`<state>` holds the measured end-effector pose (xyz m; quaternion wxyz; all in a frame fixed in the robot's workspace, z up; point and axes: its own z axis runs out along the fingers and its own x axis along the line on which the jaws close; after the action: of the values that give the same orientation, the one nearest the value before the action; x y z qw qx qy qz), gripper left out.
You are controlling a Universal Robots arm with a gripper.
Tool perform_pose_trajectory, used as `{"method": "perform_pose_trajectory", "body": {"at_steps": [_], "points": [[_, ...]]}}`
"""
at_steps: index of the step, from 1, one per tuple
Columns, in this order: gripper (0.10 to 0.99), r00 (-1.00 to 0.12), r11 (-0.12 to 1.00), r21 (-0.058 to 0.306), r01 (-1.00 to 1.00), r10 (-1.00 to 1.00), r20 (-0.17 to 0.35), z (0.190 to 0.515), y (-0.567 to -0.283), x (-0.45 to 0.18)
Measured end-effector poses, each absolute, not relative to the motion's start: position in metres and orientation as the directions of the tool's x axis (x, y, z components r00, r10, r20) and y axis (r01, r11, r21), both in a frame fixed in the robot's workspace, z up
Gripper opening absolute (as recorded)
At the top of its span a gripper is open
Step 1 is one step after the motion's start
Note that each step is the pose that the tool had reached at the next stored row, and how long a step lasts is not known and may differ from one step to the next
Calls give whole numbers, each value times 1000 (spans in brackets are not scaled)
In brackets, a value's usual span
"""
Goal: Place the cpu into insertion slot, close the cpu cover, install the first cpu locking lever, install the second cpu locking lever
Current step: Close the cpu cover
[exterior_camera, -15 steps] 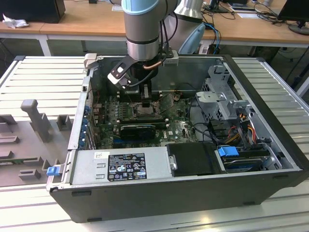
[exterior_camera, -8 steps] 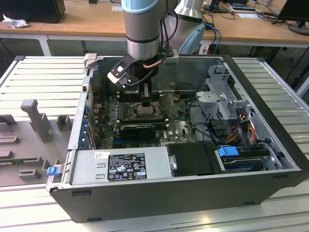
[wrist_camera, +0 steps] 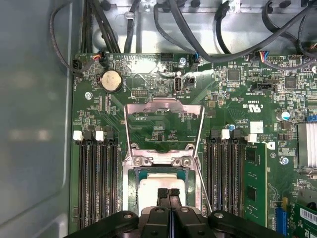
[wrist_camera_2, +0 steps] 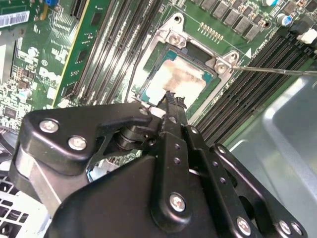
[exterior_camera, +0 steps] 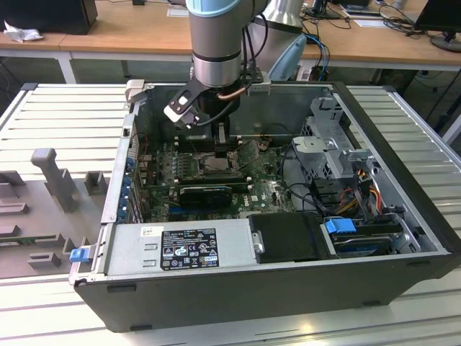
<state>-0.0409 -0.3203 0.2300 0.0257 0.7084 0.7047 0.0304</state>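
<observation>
Reaching straight down into the computer case point(exterior_camera: 238, 288), your hand point(wrist_camera: 168, 191) has its fingers pinched together, tips at the cpu point(wrist_camera: 148, 192) lying in its socket point(wrist_camera: 158, 171); the cpu cover point(wrist_camera: 163, 105) stands flipped open.

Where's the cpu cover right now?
In the first wrist view the cpu cover is swung open beside the cpu, hinged between the two banks of memory slots.

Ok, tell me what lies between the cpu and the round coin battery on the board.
In the first wrist view, the cpu cover, swung open, lies between the cpu and the coin battery.
</observation>
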Motion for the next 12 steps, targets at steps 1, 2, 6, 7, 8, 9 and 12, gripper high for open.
{"method": "perform_pose_trajectory", "body": {"at_steps": [1, 2, 6, 7, 8, 9, 12], "points": [[106, 5, -5, 79, 997, 1000, 7, 231, -320, -41], [106, 5, -5, 79, 997, 1000, 7, 231, -320, -41], [106, 5, -5, 79, 997, 1000, 7, 236, -320, -41], [106, 5, -5, 79, 997, 1000, 7, 237, -320, -41], [106, 5, -5, 79, 997, 1000, 7, 238, -320, -41], [106, 5, -5, 79, 997, 1000, 7, 239, -320, -41], [106, 5, -5, 79, 997, 1000, 7, 241, -320, -41]]}}
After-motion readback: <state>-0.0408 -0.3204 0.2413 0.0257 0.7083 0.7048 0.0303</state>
